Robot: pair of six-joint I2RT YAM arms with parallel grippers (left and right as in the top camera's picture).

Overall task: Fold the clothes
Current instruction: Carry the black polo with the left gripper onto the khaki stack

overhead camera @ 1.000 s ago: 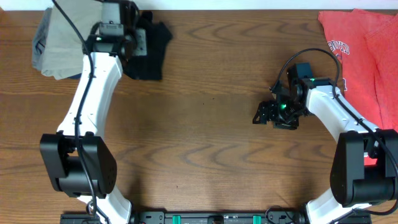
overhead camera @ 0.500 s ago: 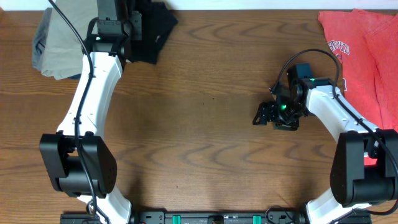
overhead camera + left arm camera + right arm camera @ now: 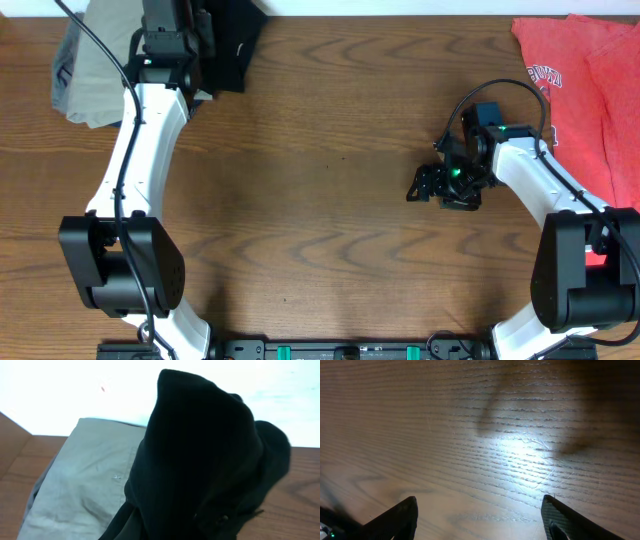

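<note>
1. Farther off than a second ago, the left gripper [image 3: 192, 30] is now hauling the black shirt [image 3: 235, 50] up against the far-left edge of the table [image 3: 320, 220], while the right arm is sitting exactly where it was.
2. Overhead, I am seeing the shirt bunched just right of the left wrist, beside the khaki trousers [image 3: 85, 65]. The red T-shirt [image 3: 580, 70] is lying well apart at the far right. The right gripper [image 3: 428, 184] is hovering over bare wood right of centre.
3. Through the left wrist camera, black cloth is filling the middle of the picture and rising in a peak, with the trousers showing on its left. It is burying the fingers, so I am not seeing the jaws. Since the shirt is travelling with the arm, I am judging them clamped on it.
4. Through the right wrist camera, both fingertips are standing wide apart at the bottom corners, with only lit wood grain between them and nothing gripped.
5. For this step I am planning to bring the shirt back toward the open middle and clear of the trousers. I will lower it slowly so it spreads flat, then bring the idle right gripper in to pinch a second corner before folding.
</note>
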